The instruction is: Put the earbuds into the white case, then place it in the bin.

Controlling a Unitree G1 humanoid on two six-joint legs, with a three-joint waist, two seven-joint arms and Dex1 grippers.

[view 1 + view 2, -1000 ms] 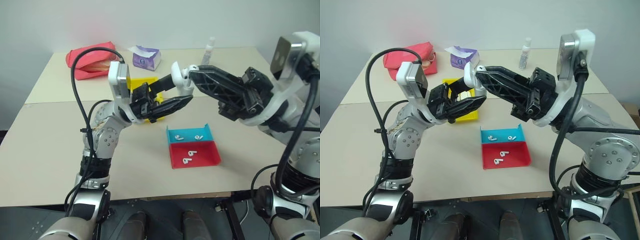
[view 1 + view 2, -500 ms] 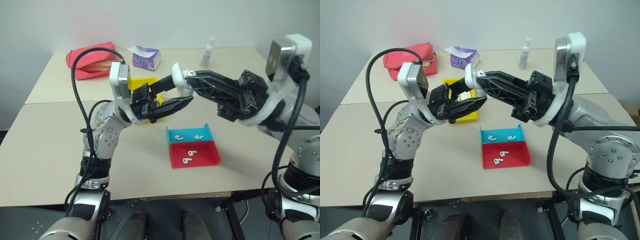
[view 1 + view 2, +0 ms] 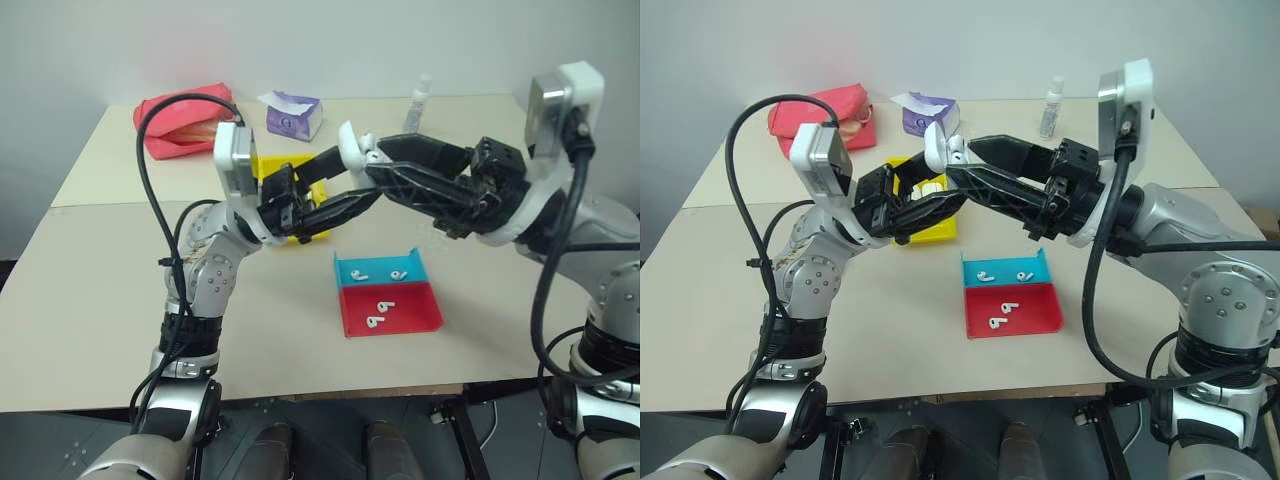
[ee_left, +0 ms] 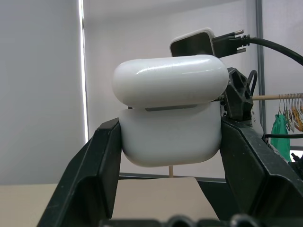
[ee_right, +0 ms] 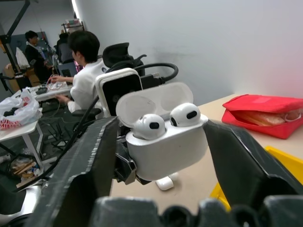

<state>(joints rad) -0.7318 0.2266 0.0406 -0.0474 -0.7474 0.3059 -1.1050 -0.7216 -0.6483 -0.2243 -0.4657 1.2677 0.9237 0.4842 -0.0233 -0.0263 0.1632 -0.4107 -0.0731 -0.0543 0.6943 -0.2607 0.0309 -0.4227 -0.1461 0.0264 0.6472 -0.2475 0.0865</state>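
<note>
My left gripper is shut on the white case and holds it up above the table, nearer to me than the yellow bin. In the right wrist view the white case has its lid flipped open, with two earbuds seated inside. My right gripper reaches in from the right and is open, one finger on each side of the case with a gap to it. Several more earbuds lie in the red-and-teal tray.
A red pouch, a purple tissue pack and a small bottle stand along the table's far side. The tray sits right of centre. A person sits at a desk in the background.
My right gripper's fingers have spread apart around the case; before, they were close together at it. The left gripper has kept still with the case in it.
</note>
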